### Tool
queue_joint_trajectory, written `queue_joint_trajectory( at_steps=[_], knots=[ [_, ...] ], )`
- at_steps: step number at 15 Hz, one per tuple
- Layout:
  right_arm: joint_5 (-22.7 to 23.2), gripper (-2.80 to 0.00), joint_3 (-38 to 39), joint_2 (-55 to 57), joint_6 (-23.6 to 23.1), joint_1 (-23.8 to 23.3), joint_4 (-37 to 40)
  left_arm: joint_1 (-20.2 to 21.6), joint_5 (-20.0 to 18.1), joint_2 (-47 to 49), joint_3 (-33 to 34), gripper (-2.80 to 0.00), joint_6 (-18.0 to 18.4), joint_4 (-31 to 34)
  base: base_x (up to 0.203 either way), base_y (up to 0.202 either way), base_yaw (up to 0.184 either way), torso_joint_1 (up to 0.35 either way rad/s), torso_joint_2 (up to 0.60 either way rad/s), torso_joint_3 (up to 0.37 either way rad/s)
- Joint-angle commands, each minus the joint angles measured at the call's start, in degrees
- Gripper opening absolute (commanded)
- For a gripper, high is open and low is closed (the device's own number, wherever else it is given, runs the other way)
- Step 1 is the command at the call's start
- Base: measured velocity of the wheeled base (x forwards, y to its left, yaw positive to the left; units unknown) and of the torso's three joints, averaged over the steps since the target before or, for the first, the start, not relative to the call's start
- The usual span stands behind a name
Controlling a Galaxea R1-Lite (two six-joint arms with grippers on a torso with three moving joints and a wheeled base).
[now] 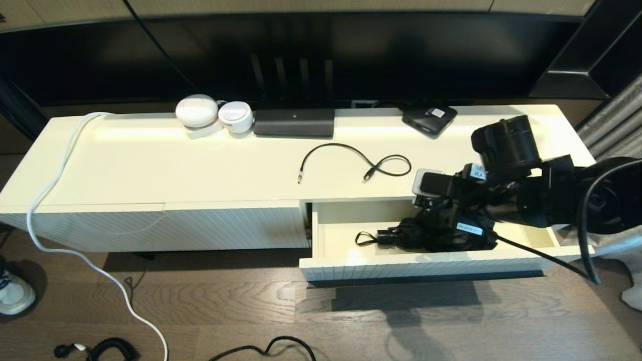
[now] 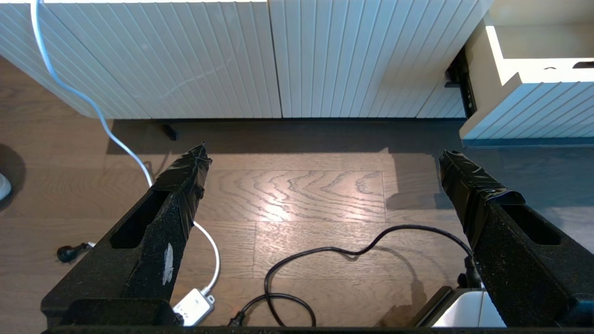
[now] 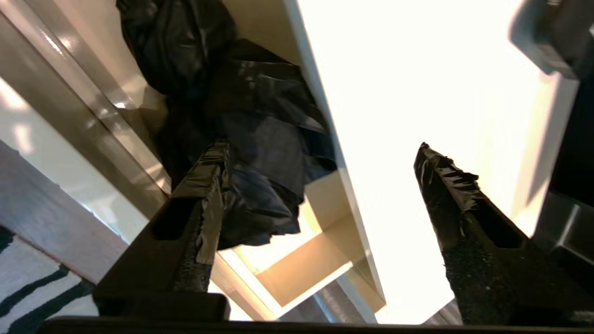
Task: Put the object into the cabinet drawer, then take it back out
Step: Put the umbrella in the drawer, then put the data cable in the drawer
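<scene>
Right now the right gripper (image 1: 431,220) hangs over the open cabinet drawer (image 1: 351,264), its jaws spread apart and holding nothing; in the right wrist view one of its fingers (image 3: 204,195) sits against the crumpled black object (image 3: 260,139), while the other stands well clear over the cabinet top (image 1: 200,160). That object (image 1: 426,235), a dark soft bundle with a loop or strap trailing toward the drawer's left end, lies on the cream floor of the drawer, toward its middle and right. By the look of it the placing half is done, and the step in hand is letting go cleanly before the pickup. To do that well, I would lift the jaws straight up so the near finger does not drag the fabric, and keep clear of the drawer's front wall and the cabinet's edge above. For the regrasp, aiming at the thick middle of the bundle rather than the thin loop should give a surer hold. The left gripper (image 2: 320,171) is parked high over the wooden floor (image 2: 297,199), jaws wide and empty.
</scene>
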Motion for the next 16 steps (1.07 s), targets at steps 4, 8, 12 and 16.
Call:
queue_joint_trajectory(
  at_steps=[4, 8, 12, 16],
  knots=[
    [-0.1, 0.00, -4.2, -5.6, 5.7, -0.3, 5.4, 0.0, 0.0, 0.0, 0.0, 0.00, 0.0, 0.0, 0.000, 0.000, 0.000, 0.000, 0.00, 0.000],
    [0.9, 0.00, -12.4, -7.9, 16.5, 0.8, 20.0, 0.0, 0.0, 0.0, 0.0, 0.00, 0.0, 0.0, 0.000, 0.000, 0.000, 0.000, 0.00, 0.000],
    [4.2, 0.00, -25.6, -6.1, 37.5, 4.0, 37.5, 0.0, 0.0, 0.0, 0.0, 0.00, 0.0, 0.0, 0.000, 0.000, 0.000, 0.000, 0.00, 0.000],
    [5.0, 0.00, -30.2, -1.8, 52.2, 5.7, 40.1, 0.0, 0.0, 0.0, 0.0, 0.00, 0.0, 0.0, 0.000, 0.000, 0.000, 0.000, 0.00, 0.000]
  ],
)
